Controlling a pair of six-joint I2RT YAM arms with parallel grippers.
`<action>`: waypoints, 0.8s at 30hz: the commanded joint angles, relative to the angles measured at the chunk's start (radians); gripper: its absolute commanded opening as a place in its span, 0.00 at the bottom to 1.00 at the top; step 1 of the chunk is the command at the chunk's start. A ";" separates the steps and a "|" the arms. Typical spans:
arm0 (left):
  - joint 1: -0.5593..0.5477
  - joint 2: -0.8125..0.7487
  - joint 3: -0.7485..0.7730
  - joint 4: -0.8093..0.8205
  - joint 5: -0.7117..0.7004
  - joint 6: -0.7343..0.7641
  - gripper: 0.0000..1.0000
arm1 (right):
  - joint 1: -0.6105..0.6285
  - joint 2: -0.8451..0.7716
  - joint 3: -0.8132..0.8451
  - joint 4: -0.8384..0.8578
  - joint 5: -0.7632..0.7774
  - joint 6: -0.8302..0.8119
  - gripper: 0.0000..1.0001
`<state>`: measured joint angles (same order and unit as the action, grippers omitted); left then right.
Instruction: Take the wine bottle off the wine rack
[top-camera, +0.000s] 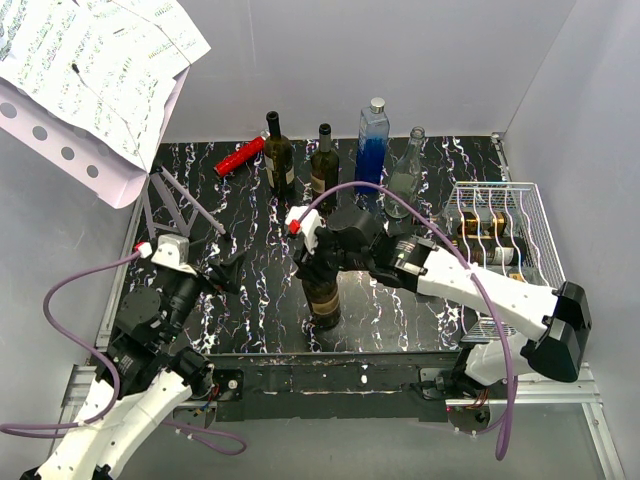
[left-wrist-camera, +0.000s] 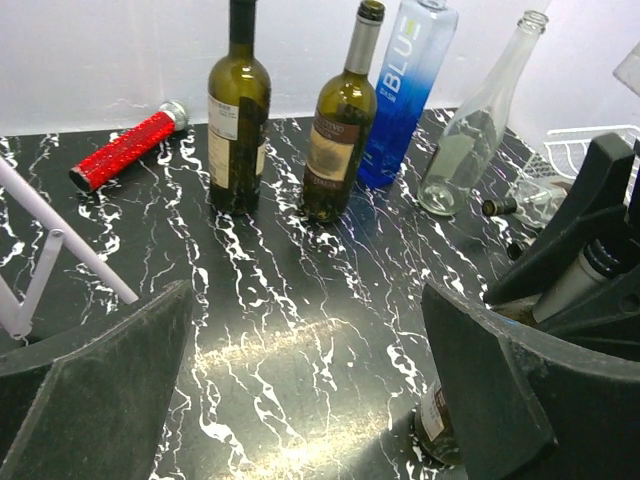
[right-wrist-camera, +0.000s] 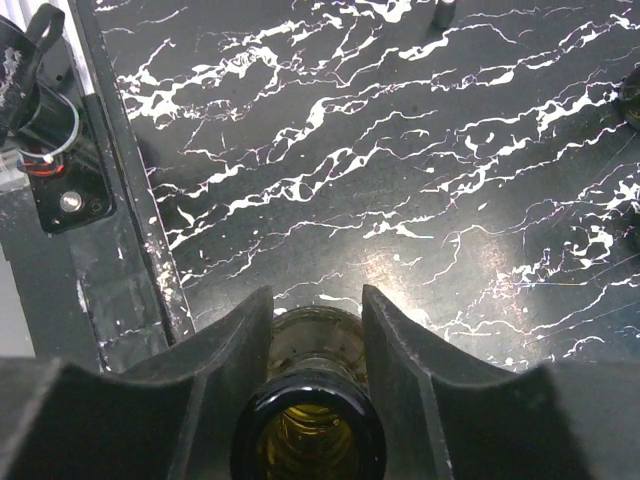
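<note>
The wine bottle (top-camera: 322, 300), dark green with a paper label, stands upright on the black marbled tabletop near its front edge. My right gripper (top-camera: 318, 262) is opening around its neck. In the right wrist view the fingers (right-wrist-camera: 240, 350) are on both sides of the neck, just below the open mouth (right-wrist-camera: 310, 440). The white wire wine rack (top-camera: 535, 225) sits at the far right with other bottles (top-camera: 485, 225) lying in it. My left gripper (top-camera: 228, 272) hovers open to the left of the bottle, nothing between its fingers (left-wrist-camera: 100, 380). The bottle's base (left-wrist-camera: 435, 425) shows beside the right finger.
Along the back stand two dark bottles (top-camera: 278, 155) (top-camera: 323, 165), a blue bottle (top-camera: 372, 145) and a clear bottle (top-camera: 405, 175). A red glitter cylinder (top-camera: 240, 156) lies at the back left. A white stand's legs (top-camera: 175, 205) reach onto the left side.
</note>
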<state>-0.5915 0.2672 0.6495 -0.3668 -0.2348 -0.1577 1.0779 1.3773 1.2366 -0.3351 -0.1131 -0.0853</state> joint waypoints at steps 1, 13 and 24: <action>-0.004 0.033 0.010 -0.004 0.098 0.000 0.98 | 0.014 -0.064 -0.005 0.087 0.035 -0.014 0.52; -0.004 0.150 0.071 -0.012 0.397 -0.031 0.98 | 0.019 -0.234 -0.046 0.114 0.059 0.002 0.72; -0.046 0.319 0.111 0.055 0.525 -0.091 0.97 | 0.019 -0.538 -0.203 0.151 0.246 0.136 0.77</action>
<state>-0.6003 0.5186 0.7330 -0.3550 0.2462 -0.2142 1.0897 0.9478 1.0767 -0.2470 0.0330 -0.0204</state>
